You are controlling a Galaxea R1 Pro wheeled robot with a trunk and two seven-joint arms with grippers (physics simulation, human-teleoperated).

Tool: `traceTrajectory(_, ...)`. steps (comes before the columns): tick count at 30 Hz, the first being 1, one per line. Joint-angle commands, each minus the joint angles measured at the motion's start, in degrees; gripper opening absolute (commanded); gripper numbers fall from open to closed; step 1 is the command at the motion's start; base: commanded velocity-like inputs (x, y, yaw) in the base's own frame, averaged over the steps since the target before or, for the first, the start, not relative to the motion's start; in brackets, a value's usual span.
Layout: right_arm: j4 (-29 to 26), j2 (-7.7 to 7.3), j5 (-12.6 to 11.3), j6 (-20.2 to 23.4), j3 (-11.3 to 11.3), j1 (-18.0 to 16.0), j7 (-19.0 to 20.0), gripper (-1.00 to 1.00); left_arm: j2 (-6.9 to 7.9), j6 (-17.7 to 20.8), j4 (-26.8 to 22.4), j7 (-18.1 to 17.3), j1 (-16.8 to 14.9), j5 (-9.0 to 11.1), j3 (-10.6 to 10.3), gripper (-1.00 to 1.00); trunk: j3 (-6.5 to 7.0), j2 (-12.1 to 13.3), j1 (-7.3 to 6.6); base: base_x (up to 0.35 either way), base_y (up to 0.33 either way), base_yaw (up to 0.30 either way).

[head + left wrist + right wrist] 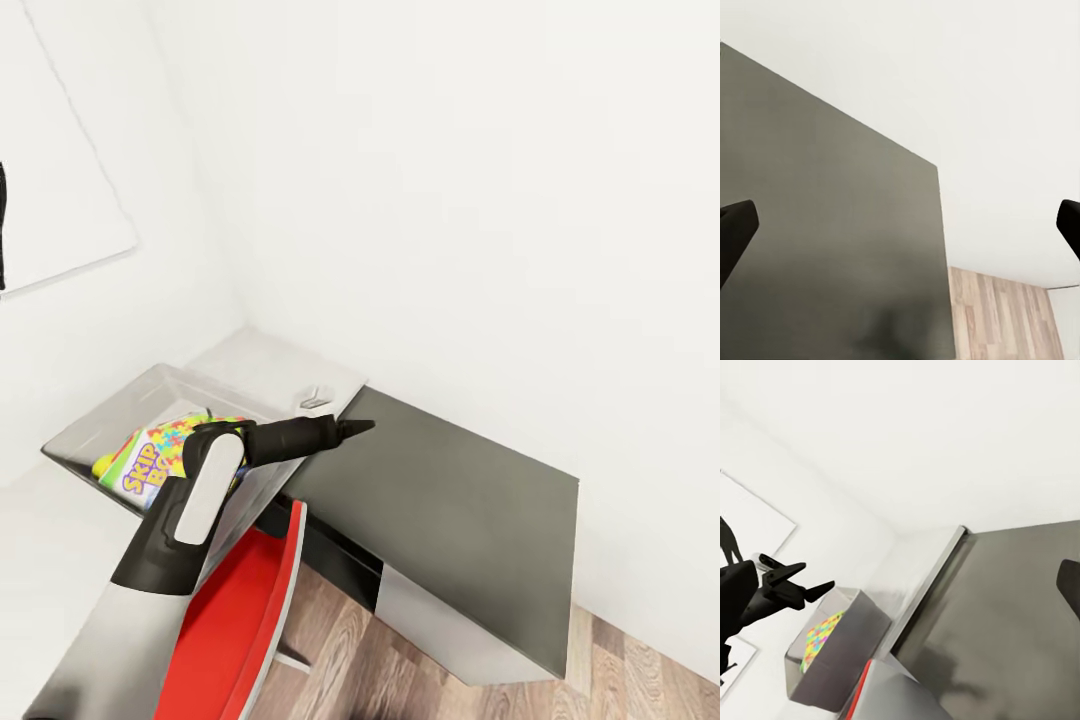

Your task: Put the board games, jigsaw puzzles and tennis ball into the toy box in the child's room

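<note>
Our left gripper (pixel 362 426) hangs with its two dark fingers (pixel 733 229) spread wide and nothing between them, so we read that hand as released and empty. Straight beneath those fingers lies the dark cabinet top (pixel 450 500), not the pale table (pixel 275 365), which sits just behind and to the side of them. Back along the arm from the fingertips we find the toy box (pixel 120 415), grey and low-walled, resting on the table near its corner by the white wall (pixel 450 200). Inside it lies the SKIP-BO board game (pixel 150 465), flat, with bright jigsaw print (pixel 195 430) beside it and a yellow-green curve at the near corner that may be the tennis ball (pixel 102 466), though we cannot be sure. We judge the open hand sits clear of the box because it has nothing to carry. The box's long axis runs roughly along the table edge, pointing from our side toward the wall, open side up. Of our right gripper we see both dark fingers (pixel 1069 581), spread wide with nothing between them. The red chair (pixel 245 610) stands below our arm.
</note>
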Motion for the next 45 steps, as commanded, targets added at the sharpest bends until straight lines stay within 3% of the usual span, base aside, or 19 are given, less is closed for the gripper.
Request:
traceTrajectory(1, 0.00, -0.01, -0.03, 0.60, -0.04, -0.04, 0.17, 1.00, -0.14, 0.19, -0.01, -0.33, -0.05, -0.60, 0.01, 1.00, 0.00, -0.10, 0.03, 0.000, 0.000, 0.000)
traceTrajectory(8, 0.04, -0.03, -0.18, 0.63, -0.06, -0.04, 0.17, 1.00, -0.59, 0.19, -0.14, 0.49, -0.05, -0.58, -0.28, 1.00, 0.65, -0.10, 0.03, -0.004, 0.000, 0.000)
traceTrajectory(19, 0.49, -0.03, -0.22, 0.63, -0.06, -0.04, 0.16, 1.00, -0.75, 0.18, -0.24, 0.64, -0.05, -0.58, -2.47, 1.00, 1.65, -0.10, 0.03, -0.182, 0.000, 0.000)
traceTrajectory(45, 0.57, -0.02, -0.34, 0.76, -0.06, -0.04, 0.16, 1.00, -0.68, 0.26, -0.28, 0.66, -0.05, -0.57, -2.72, 1.00, 1.95, -0.10, 0.03, -0.026, 0.000, 0.000)
